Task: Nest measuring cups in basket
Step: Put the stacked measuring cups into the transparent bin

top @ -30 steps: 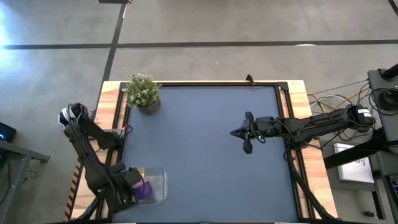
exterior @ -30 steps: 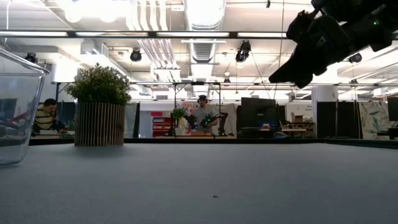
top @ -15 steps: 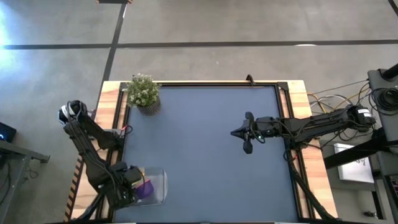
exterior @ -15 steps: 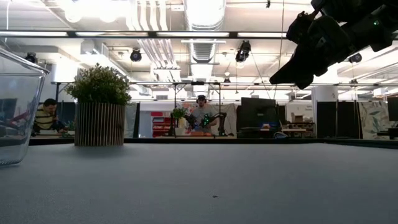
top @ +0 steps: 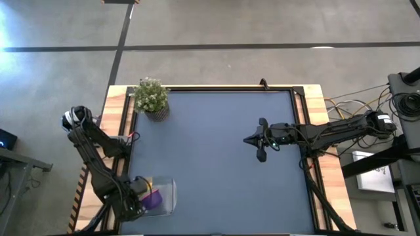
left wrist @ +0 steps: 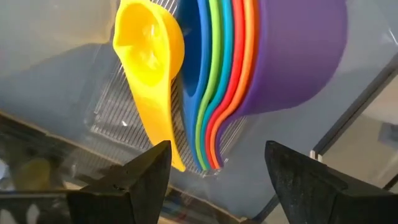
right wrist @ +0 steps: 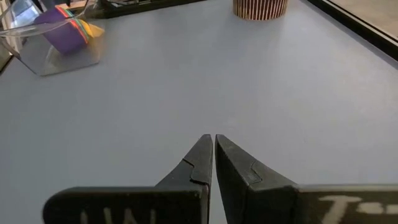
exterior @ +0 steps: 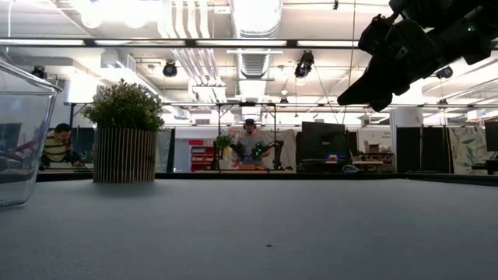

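Nested plastic measuring cups (left wrist: 249,68), purple outermost, yellow apart, inside clear plastic rectangular basket (top: 164,196) at table's near-left corner. Left gripper (left wrist: 214,180) spread beside them; right gripper (right wrist: 213,155) closed, hovering mid-table.

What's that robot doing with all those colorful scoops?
The measuring cups are stacked inside one another in the clear basket, at the table's near left corner. The yellow cup leans beside the stack rather than sitting in it. The left hand is open right next to the basket. The right hand hangs shut above the table's right half, holding nothing. A potted plant stands at the far left corner.
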`<state>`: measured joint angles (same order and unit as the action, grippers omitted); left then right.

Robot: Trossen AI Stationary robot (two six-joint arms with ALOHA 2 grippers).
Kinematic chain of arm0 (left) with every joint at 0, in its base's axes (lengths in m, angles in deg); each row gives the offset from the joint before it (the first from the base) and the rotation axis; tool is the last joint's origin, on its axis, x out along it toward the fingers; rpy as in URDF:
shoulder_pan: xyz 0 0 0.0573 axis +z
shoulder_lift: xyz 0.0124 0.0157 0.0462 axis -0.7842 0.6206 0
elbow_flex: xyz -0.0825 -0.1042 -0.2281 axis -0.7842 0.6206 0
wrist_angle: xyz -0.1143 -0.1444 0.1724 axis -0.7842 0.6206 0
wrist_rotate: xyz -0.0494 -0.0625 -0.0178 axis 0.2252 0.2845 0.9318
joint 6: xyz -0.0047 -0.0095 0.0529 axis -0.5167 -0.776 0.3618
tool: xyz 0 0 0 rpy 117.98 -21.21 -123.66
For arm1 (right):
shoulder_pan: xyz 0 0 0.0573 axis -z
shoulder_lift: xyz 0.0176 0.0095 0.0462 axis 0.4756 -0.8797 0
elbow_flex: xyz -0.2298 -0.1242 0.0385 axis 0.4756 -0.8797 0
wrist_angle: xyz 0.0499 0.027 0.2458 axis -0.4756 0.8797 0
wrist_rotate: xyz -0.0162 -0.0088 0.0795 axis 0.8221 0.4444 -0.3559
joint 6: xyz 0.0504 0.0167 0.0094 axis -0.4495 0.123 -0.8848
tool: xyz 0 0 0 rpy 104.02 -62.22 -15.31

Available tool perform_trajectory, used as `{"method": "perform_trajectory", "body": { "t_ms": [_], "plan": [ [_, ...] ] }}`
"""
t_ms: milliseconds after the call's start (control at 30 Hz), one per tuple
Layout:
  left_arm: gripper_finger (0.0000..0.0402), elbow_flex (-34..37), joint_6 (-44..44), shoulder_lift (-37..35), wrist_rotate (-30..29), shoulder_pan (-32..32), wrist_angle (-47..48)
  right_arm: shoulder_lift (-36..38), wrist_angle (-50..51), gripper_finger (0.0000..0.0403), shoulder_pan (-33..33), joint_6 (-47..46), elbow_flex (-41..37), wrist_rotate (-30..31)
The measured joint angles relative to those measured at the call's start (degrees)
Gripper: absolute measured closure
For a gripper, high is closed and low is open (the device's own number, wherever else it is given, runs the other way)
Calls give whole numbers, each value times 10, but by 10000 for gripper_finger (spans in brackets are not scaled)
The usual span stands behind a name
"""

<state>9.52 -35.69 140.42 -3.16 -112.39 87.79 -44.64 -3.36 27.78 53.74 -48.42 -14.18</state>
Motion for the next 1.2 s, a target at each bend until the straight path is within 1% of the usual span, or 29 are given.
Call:
{"method": "perform_trajectory", "body": {
  "t_ms": [200,300,433,700,867,967,1067,1200],
  "plan": [
    [160,58,-28,0,30,0,-83,0,0,394,0,0,0,0],
    [160,81,-36,-2,27,1,-90,0,0,394,0,0,0,0],
    [155,92,-39,-3,20,2,-89,0,0,394,0,0,0,0],
    [128,86,-47,-1,15,4,-82,0,0,394,0,0,0,0],
    [125,86,-67,-1,16,8,-81,0,0,394,0,0,0,0],
    [125,85,-69,-1,28,16,-79,0,0,394,0,0,0,0],
    [125,68,-72,0,33,19,-60,0,0,394,0,0,0,0],
    [124,34,-76,0,37,19,-1,0,0,394,0,0,0,0]
  ]
}}
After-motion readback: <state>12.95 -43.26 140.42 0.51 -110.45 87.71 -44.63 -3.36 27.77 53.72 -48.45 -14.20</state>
